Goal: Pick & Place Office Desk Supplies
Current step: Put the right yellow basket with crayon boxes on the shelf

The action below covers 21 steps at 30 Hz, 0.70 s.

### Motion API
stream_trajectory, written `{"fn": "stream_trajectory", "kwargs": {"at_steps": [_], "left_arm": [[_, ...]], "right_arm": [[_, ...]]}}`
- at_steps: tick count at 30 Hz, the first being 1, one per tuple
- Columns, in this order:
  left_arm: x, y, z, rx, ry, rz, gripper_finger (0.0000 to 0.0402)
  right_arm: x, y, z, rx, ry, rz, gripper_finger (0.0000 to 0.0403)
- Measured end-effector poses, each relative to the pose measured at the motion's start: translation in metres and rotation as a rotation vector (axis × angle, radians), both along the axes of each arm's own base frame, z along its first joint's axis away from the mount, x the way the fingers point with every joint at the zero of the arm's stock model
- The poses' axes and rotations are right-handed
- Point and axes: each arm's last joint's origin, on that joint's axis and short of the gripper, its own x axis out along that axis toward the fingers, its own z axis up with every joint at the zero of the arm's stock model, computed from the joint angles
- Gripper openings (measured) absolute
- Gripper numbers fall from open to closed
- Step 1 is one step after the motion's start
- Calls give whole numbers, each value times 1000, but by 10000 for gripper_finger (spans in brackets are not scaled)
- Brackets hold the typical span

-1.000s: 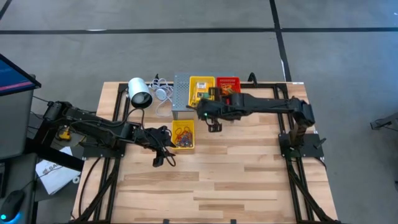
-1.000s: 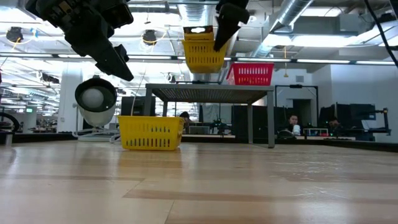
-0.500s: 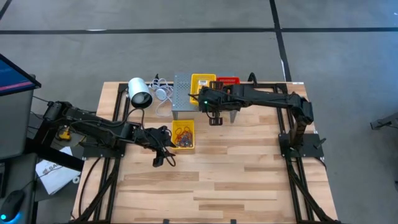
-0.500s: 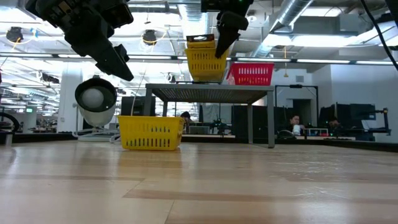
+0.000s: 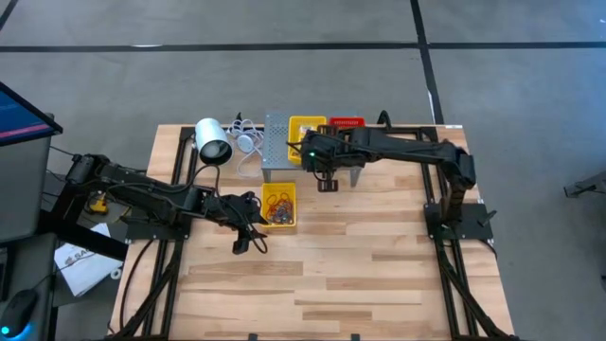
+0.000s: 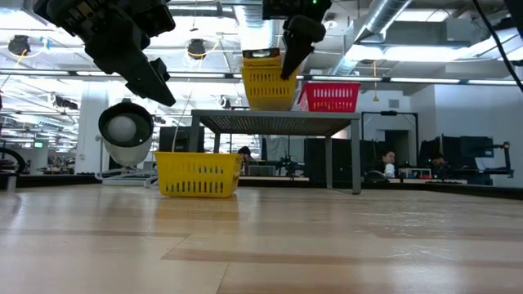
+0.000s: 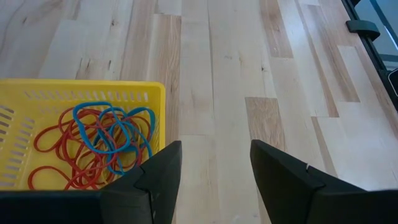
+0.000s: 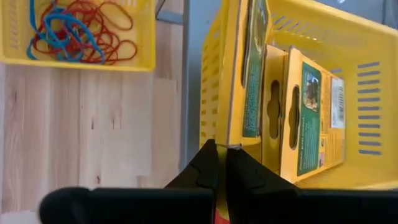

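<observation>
Right gripper (image 8: 217,163), jaws clamped on the crayon-box basket's (image 8: 323,37) rim, seems mid-placement on the stand (image 5: 276,142), needing release; left gripper (image 7: 211,171) waits, jaws apart.

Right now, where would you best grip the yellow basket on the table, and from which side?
Pinch the basket's free wall facing the left end effector, coming from above. Its top is open, its thin rim fits between the open fingers, and only loose rubber bands lie inside.

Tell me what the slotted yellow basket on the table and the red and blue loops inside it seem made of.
The slotted yellow basket looks like moulded plastic: uniform colour, regular slots. The red and blue loops look like rubber bands: thin, limp, tangled, matte.
</observation>
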Motion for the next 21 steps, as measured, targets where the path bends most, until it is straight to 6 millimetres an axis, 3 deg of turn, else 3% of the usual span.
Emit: {"fn": "stream_trajectory", "kwargs": {"at_steps": [10, 21], "left_arm": [[0, 0, 0, 0, 0, 0, 186], [0, 0, 0, 0, 0, 0, 186]], "right_arm": [[10, -3, -19, 8, 61, -1, 4], [10, -5, -22, 15, 74, -18, 28]]}}
